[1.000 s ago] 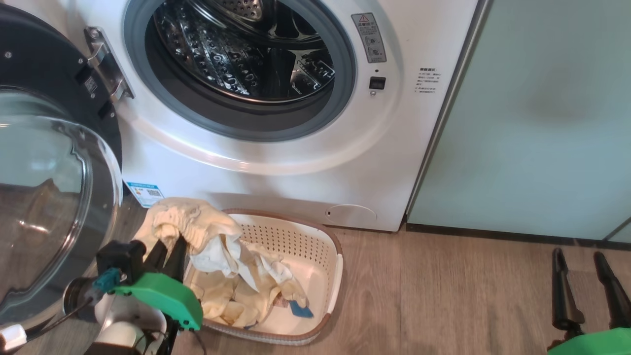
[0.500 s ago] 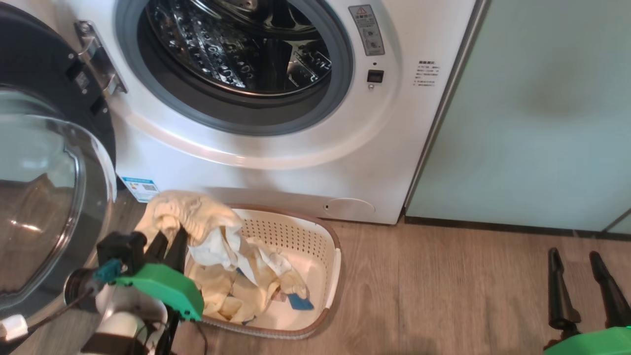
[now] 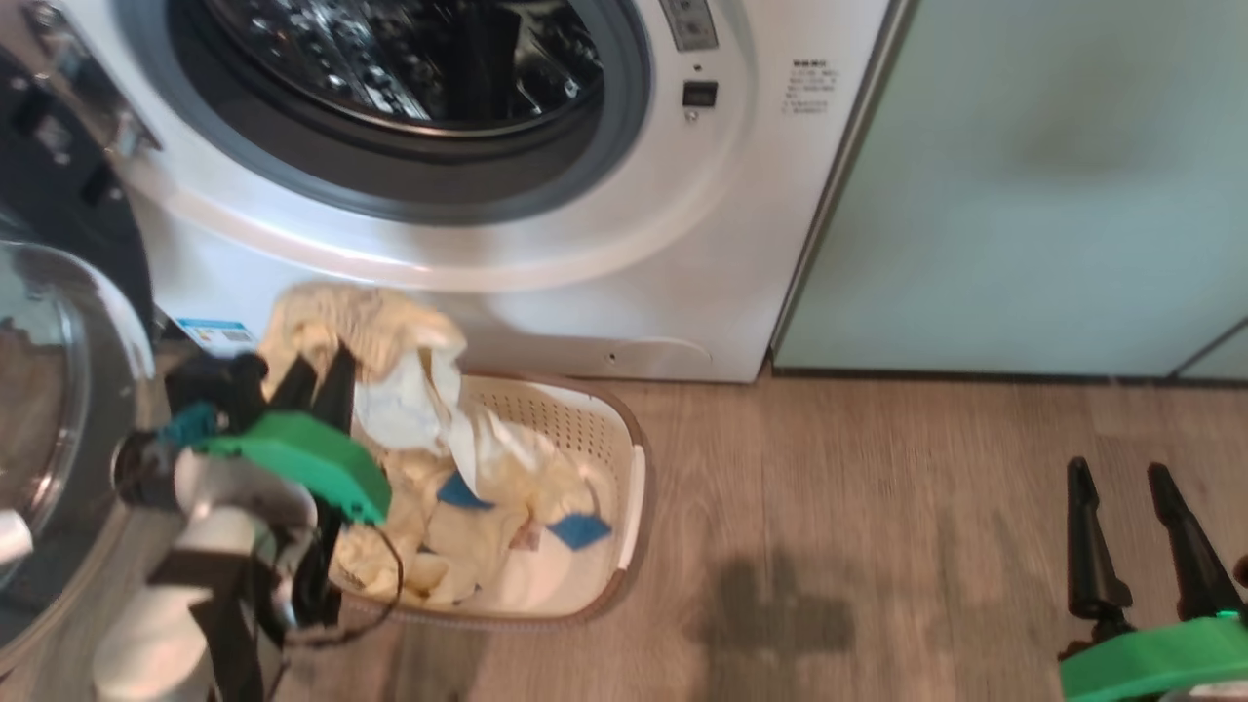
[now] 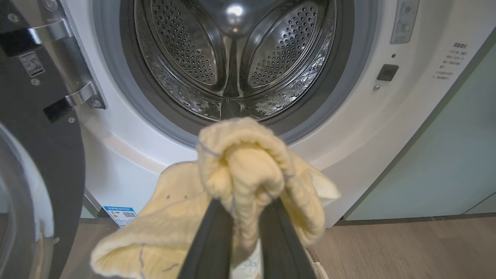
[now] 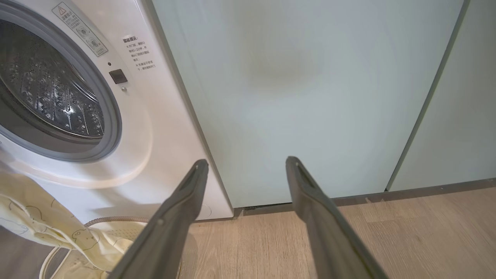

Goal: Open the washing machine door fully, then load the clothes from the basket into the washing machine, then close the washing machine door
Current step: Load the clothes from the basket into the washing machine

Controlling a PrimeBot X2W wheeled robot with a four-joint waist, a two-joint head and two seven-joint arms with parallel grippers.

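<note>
**One Pale Yellow Garment Held Up at the Open Washer**

One piece of the clothes, pale yellow and ribbed where it bunches at the top, hangs pinched in the left jaws at the left of the head view. It is raised above the basket, and its lower folds trail down into it. The left jaws are nearly closed, their two dark fingers pressing the cloth between them. In the left wrist view the gathered fabric sits at centre frame, in front of the lower edge of the steel drum.

More yellow cloth with small blue patches lies heaped in the cream basket. The basket stands on the wooden floor just in front of the washing machine, below and left of centre. A blue-edged sticker shows on the machine's front, just left of the lifted garment.

The washing machine door stands swung wide at the far left edge, its clear glass bowl bulging toward the camera.

The right jaws, at the lower right corner of the head view, are spread wide and hold nothing. Their fingers point up the frame, well apart from the basket. The right wrist view looks between them at a pale green cabinet beside the machine.
</note>
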